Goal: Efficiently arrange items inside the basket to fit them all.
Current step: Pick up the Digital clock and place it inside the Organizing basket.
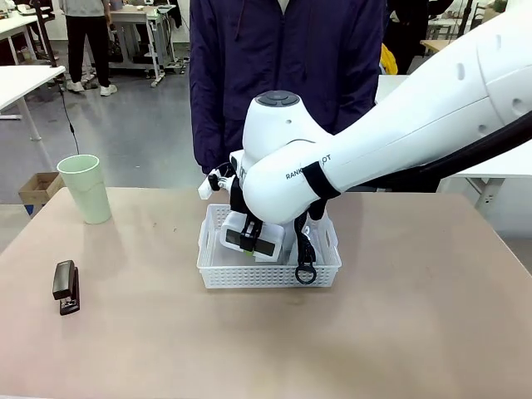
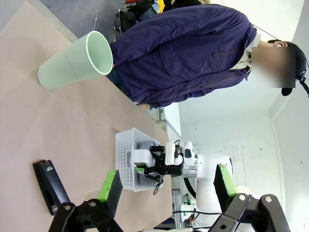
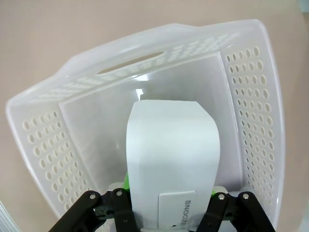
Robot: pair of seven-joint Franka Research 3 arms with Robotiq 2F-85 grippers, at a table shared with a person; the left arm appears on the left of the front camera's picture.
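- Right gripper (image 3: pixel 171 189): I read the jaws as clamped on the white rounded box (image 3: pixel 173 145). One green pad presses against the box's side near its printed label.
- Held box: it points down into the basket (image 3: pixel 251 96), between the perforated side walls, with its far end toward the end wall that has the handle cut-out. I cannot tell whether it touches the basket floor.
- Front view: the right arm reaches across the middle of the table (image 1: pixel 399 332) and holds the box in the left half of the basket.
- Black strap and ring (image 1: pixel 305 268): they hang over the basket's front wall toward its right end, with the ring outside the wall. The arm covers whatever the strap is fixed to.
- Left gripper (image 2: pixel 166 187): the jaws stand wide apart with nothing between the green pads. It hangs above the table, well apart from the basket.
- Black stapler (image 1: pixel 66 287): it lies flat on the table near the left edge, well apart from the basket.
- Pale green plastic cup (image 1: pixel 86 189): it stands upright at the far left of the table, beyond the stapler.
- Person (image 1: pixel 283 75): they stand at the far side in a dark blue jacket, directly behind the basket.
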